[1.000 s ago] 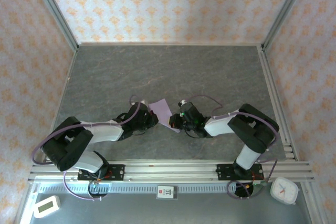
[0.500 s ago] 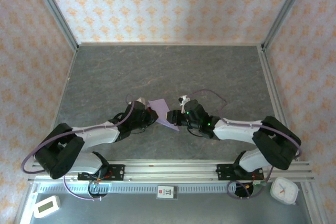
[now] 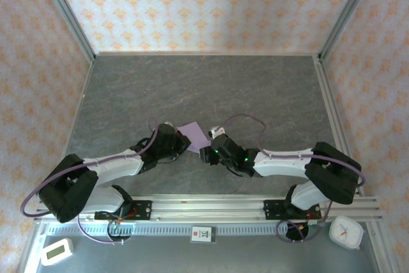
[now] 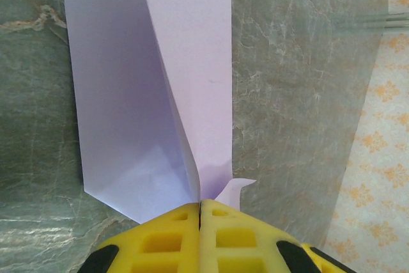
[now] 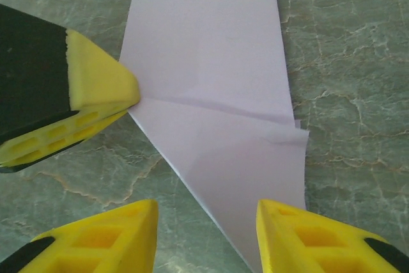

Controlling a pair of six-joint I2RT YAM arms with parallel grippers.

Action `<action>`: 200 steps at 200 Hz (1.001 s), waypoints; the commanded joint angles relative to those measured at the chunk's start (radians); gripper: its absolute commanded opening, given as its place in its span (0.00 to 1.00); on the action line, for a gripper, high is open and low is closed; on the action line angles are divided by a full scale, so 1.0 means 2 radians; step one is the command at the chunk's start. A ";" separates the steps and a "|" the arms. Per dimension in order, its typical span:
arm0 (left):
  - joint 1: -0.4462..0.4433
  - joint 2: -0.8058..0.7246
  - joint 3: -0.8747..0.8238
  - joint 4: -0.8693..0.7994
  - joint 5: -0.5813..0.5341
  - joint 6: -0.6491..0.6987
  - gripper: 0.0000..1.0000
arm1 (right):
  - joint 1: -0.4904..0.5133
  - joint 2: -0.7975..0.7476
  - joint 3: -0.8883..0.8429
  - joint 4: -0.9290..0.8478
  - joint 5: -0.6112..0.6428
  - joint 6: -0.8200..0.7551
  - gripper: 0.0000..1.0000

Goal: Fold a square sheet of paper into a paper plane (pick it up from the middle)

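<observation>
Two hands meet near the middle of the grey marbled surface (image 3: 255,87). On the left, the left hand (image 3: 179,143) is clenched on a corner of the pale lilac, partly folded sheet of paper (image 3: 195,133). Its yellow fingers (image 4: 166,241) press together on the sheet's edge, and one flap rises along a crease. The sheet hangs above the surface between both hands. On the right, the right hand (image 3: 208,153) is released, its yellow fingers (image 5: 102,238) apart on either side of the sheet's near corner, grasping nothing.
</observation>
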 commanded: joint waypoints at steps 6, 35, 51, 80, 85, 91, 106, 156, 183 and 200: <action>0.003 0.008 0.015 -0.012 0.010 -0.006 0.00 | 0.006 0.017 0.020 -0.007 0.032 -0.026 0.46; 0.003 0.017 0.021 -0.011 0.017 -0.003 0.00 | 0.010 0.030 0.026 -0.008 0.039 -0.038 0.49; 0.003 0.022 0.026 -0.013 0.020 -0.001 0.00 | 0.011 0.039 0.029 -0.012 0.045 -0.043 0.49; 0.003 0.027 0.034 -0.016 0.026 0.003 0.00 | 0.013 0.048 0.025 -0.014 0.055 -0.045 0.48; 0.003 0.028 0.035 -0.017 0.027 0.005 0.00 | 0.014 0.048 0.023 -0.014 0.058 -0.044 0.48; 0.003 0.027 0.037 -0.019 0.027 0.006 0.00 | 0.013 0.048 0.020 -0.014 0.061 -0.043 0.47; 0.004 0.027 0.039 -0.021 0.030 0.008 0.00 | 0.014 0.051 0.015 -0.013 0.071 -0.041 0.46; 0.004 0.028 0.041 -0.023 0.030 0.012 0.00 | 0.014 0.052 0.005 -0.011 0.079 -0.036 0.23; 0.004 0.030 0.041 -0.021 0.031 0.012 0.00 | 0.013 0.052 -0.002 -0.008 0.078 -0.033 0.20; 0.004 0.031 0.041 -0.020 0.032 0.013 0.00 | 0.014 0.052 -0.008 -0.006 0.080 -0.030 0.25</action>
